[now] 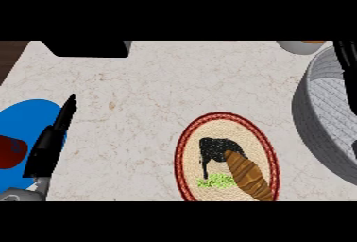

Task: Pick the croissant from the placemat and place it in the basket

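**Left hand rests open; croissant on placemat**

Left hand (52,137) lies with straight fingers at the surface's (153,85) left edge, over a blue plate (21,118). Croissant (249,176) sits on the oval placemat (187,156); grey basket (320,118) stands right. No writing is readable.

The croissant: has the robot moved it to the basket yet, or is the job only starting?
Only starting, it seems. Nothing looks done: the croissant lies on the oval placemat, untouched. Nothing is in hand either: the left robot hand shows open at the left, over a blue plate, holding nothing. The right robot hand is partly in view at the right edge, over the grey basket. Left: pick up the croissant and set it in the grey basket.
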You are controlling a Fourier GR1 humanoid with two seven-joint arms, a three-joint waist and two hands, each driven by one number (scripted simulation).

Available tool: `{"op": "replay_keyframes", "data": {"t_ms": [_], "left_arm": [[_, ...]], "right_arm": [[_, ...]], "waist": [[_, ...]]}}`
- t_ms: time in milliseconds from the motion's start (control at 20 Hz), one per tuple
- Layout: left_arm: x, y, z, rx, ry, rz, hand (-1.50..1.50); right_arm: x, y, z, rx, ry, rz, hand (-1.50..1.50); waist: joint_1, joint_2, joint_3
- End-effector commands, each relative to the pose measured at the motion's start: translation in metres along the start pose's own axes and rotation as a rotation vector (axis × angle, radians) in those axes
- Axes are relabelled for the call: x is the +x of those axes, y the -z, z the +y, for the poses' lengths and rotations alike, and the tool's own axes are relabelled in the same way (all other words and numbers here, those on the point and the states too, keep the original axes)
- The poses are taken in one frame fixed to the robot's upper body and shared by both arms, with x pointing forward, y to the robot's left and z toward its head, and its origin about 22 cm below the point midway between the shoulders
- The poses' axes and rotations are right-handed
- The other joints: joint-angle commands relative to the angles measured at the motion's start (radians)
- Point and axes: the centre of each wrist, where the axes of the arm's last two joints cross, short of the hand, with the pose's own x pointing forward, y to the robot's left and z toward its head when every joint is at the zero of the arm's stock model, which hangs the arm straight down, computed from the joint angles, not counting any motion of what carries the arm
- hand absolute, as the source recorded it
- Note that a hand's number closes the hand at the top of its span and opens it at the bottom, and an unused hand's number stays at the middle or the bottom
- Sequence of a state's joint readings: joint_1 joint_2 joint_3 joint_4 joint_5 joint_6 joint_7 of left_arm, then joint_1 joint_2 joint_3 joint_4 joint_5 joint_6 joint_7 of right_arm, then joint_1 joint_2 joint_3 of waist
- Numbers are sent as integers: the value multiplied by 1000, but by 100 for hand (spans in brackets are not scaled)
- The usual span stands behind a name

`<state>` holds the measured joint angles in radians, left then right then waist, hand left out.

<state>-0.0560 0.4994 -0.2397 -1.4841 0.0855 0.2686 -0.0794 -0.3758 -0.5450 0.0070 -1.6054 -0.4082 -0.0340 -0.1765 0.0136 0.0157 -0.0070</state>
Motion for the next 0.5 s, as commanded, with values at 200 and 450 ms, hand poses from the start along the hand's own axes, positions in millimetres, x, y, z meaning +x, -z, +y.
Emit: {"op": "replay_keyframes", "data": {"t_ms": [200, 450], "left_arm": [[17, 24, -1, -12, -132, 45, 0], [5, 20, -11, -37, -229, 175, 0]], "right_arm": [[-16, 23, 86, 534, 477, -84, 150], [39, 14, 133, 1142, 341, -437, -150]], "waist": [[101, 25, 13], [46, -8, 11]]}}
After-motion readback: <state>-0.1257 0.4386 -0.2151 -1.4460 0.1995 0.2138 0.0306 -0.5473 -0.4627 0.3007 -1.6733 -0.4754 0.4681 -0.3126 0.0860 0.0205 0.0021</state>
